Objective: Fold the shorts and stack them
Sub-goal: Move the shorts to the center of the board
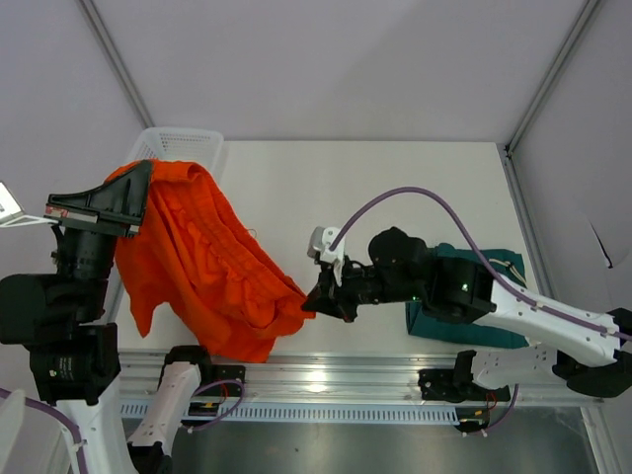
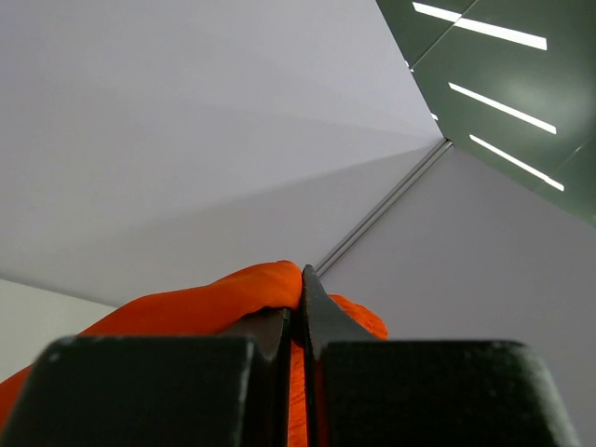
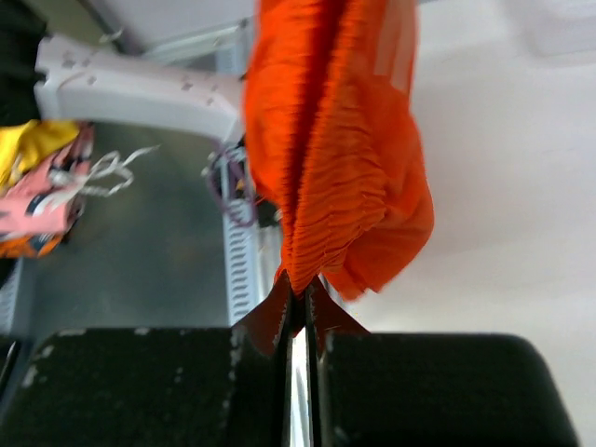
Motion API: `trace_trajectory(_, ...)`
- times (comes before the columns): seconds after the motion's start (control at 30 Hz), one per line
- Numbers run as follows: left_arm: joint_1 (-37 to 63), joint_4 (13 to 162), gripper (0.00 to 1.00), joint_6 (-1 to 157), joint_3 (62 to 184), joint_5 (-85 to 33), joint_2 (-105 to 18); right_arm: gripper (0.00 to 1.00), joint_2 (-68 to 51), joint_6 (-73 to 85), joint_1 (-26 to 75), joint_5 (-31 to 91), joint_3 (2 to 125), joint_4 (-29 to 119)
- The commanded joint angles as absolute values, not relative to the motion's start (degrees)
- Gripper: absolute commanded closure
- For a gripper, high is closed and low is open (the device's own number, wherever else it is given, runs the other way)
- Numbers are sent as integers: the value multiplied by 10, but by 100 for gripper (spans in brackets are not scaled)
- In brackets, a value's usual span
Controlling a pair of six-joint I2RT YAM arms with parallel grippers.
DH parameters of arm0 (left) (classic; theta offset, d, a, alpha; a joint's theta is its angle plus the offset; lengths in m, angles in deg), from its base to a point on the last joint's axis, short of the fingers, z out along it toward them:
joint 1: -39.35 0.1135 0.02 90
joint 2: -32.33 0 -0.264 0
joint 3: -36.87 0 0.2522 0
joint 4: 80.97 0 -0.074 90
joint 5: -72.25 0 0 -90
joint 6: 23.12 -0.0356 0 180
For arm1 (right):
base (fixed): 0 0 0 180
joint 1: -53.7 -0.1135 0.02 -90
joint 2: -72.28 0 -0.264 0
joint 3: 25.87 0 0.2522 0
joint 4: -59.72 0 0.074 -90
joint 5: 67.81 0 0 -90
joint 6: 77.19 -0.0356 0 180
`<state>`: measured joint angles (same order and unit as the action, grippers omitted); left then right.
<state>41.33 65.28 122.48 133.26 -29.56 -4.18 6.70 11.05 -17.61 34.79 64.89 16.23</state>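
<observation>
The bright orange shorts [image 1: 202, 262] hang spread between my two grippers, above the table's left half. My left gripper [image 1: 141, 193] is raised high at the left and is shut on one corner of the orange shorts [image 2: 233, 293]. My right gripper [image 1: 311, 301] reaches left across the table and is shut on the ribbed waistband of the orange shorts [image 3: 335, 158]. The dark teal-green shorts [image 1: 472, 301] lie folded on the table at the right, partly hidden under my right arm.
A white mesh basket [image 1: 183, 144] stands at the table's back left, partly behind the orange fabric. The table's metal front rail [image 1: 326, 380] runs along the near edge. Coloured cloth [image 3: 42, 186] lies off the table in the right wrist view.
</observation>
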Motion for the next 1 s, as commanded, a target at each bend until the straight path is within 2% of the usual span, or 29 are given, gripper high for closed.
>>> trace_trajectory(0.0, 411, 665, 100, 1203, 1352, -278, -49, 100, 55, 103, -221, 385, 687, 82)
trace_trajectory(0.17, 411, 674, 100, 1190, 1345, -258, -50, 100, 43, 108, -231, 351, 715, 37)
trace_trajectory(0.37, 411, 794, 100, 1240, 1237, -306, -117, 100, -8, 96, -55, 405, 713, 4)
trace_trajectory(0.43, 411, 856, 100, 1249, 1190, -304, -154, 100, -29, 93, 41, 456, 704, 2)
trace_trajectory(0.5, 407, 937, 100, 1260, 1160, -308, -191, 100, -61, 93, 82, 471, 702, 3)
trace_trajectory(0.7, 325, 1099, 100, 1254, 1135, -288, -417, 100, -159, 43, 233, 498, 721, 10)
trace_trajectory(0.8, 280, 1164, 100, 1247, 1187, -275, -564, 100, -203, -3, 334, 490, 725, 32)
trace_trajectory(0.93, 230, 1179, 98, 1222, 1363, -278, -758, 100, -287, -14, 402, 409, 787, 5)
trace_trajectory(0.97, 226, 1113, 88, 1216, 1504, -286, -800, 85, -304, -15, 417, 377, 798, -3)
